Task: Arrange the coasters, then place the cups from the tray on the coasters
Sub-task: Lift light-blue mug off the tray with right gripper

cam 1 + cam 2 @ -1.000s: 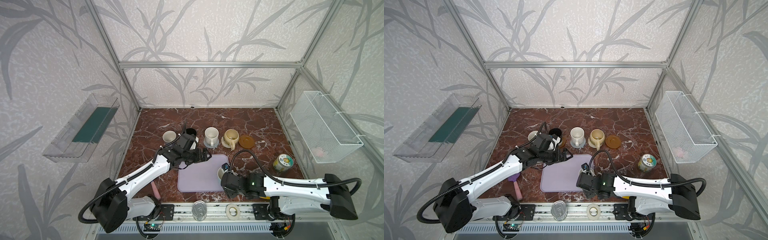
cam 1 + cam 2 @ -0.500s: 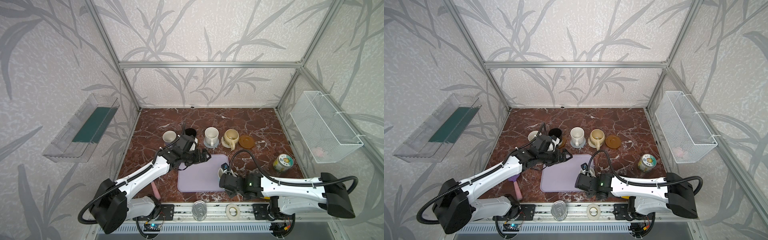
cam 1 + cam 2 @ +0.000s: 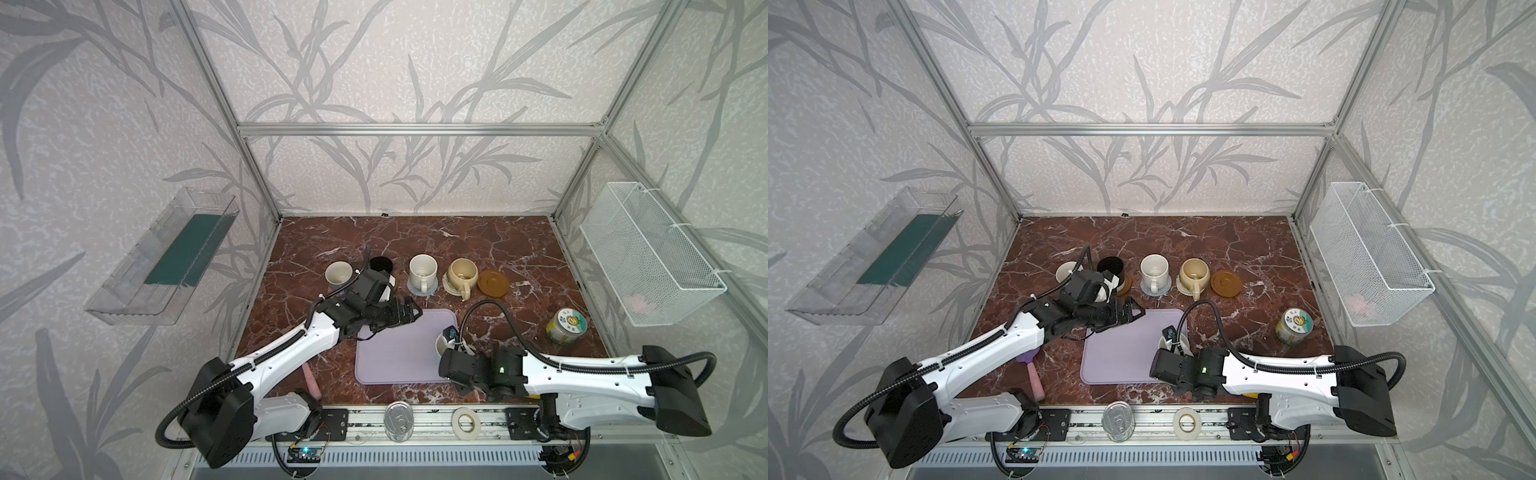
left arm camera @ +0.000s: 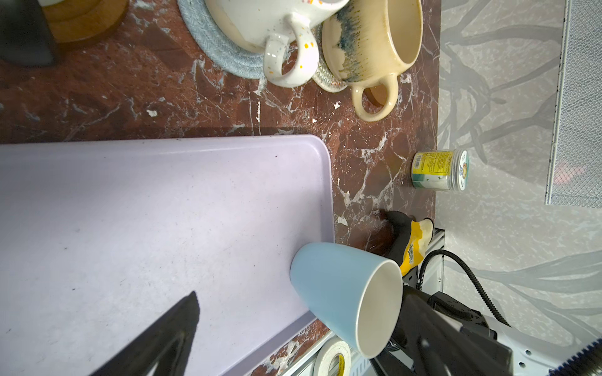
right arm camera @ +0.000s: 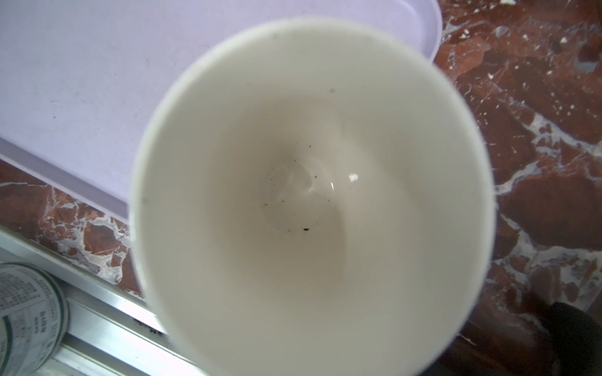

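As the desk (image 3: pixel 519 249) carries the lavender tray (image 3: pixel 395 361) up front, L gripper (image 3: pixel 405 311) hangs spread, empty, over its far edge; R gripper (image 3: pixel 453 361) at rim of blue cup (image 4: pixel 338 293) on tray's near-right corner, grip unclear. Four cups (image 3: pixel 422 268) line up behind; brown coaster (image 3: pixel 493 283) bare at R end.

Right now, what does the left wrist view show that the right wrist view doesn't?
Only left wrist: the light blue cup from outside, the speckled white mug on its grey-blue coaster, the beige mug, the tin. Only right wrist: that cup's white inside with dark specks, the silver can. Both: the cup, the tray, the marble tabletop.
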